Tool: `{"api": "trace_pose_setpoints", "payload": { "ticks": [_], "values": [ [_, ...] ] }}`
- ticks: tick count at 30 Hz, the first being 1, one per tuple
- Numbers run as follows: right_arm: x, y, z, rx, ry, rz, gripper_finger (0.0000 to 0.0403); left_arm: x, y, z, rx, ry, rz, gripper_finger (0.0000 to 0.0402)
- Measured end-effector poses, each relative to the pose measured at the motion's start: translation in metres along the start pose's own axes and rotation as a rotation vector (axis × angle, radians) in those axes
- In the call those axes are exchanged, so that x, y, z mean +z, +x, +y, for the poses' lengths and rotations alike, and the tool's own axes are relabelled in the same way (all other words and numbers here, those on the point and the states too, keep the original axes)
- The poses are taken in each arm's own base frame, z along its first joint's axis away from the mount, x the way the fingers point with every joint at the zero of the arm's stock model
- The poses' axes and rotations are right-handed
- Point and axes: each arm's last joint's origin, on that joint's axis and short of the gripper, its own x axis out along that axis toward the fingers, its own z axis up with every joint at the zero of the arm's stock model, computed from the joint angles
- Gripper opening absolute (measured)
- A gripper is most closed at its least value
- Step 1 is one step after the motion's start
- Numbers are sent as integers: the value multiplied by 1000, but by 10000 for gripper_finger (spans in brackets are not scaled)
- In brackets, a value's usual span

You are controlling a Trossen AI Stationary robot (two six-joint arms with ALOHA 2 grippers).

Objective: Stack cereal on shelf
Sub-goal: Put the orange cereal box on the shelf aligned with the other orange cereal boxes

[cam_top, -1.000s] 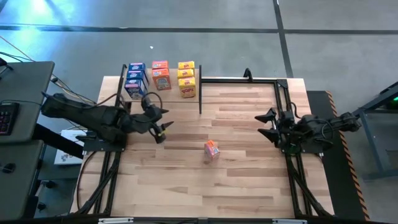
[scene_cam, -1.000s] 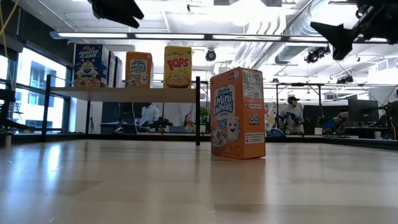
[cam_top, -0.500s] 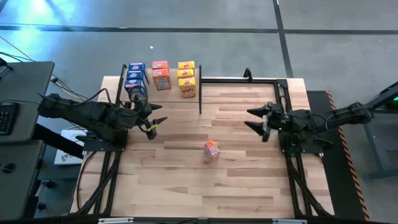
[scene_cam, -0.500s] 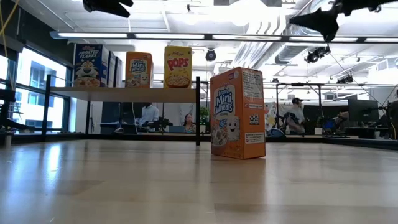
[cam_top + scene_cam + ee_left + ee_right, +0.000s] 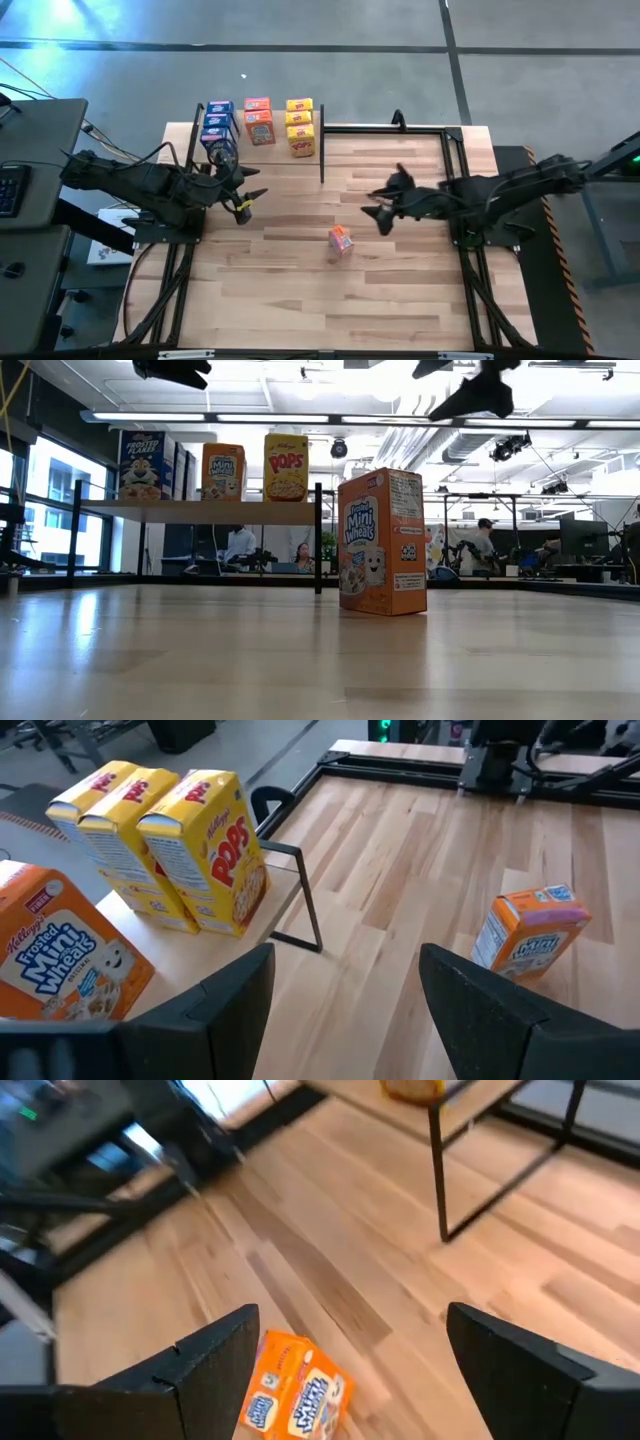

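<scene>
Three yellow Pops boxes (image 5: 165, 845) stand in a row on the shelf (image 5: 215, 948); a Frosted Mini Wheats box (image 5: 528, 932) stands alone on the desk (image 5: 400, 870).

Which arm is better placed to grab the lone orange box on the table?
Right. The right gripper hangs open near the orange box; the left gripper waits farther off by the shelf.
</scene>
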Motion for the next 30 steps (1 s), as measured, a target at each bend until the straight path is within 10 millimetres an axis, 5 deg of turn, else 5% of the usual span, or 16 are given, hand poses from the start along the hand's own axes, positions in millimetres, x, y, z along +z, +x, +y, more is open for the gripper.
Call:
{"api": "trace_pose_setpoints", "payload": {
  "ticks": [7,16,30],
  "values": [
    [3,35,28,-105,23,139,314,0,0,0,0,1,2,241],
    [-16,75,48,-162,47,318,314,0,0,0,0,1,1,241],
    [-48,108,70,-188,28,421,314,4,0,-1,-8,36,-31,241]
  ]
}}
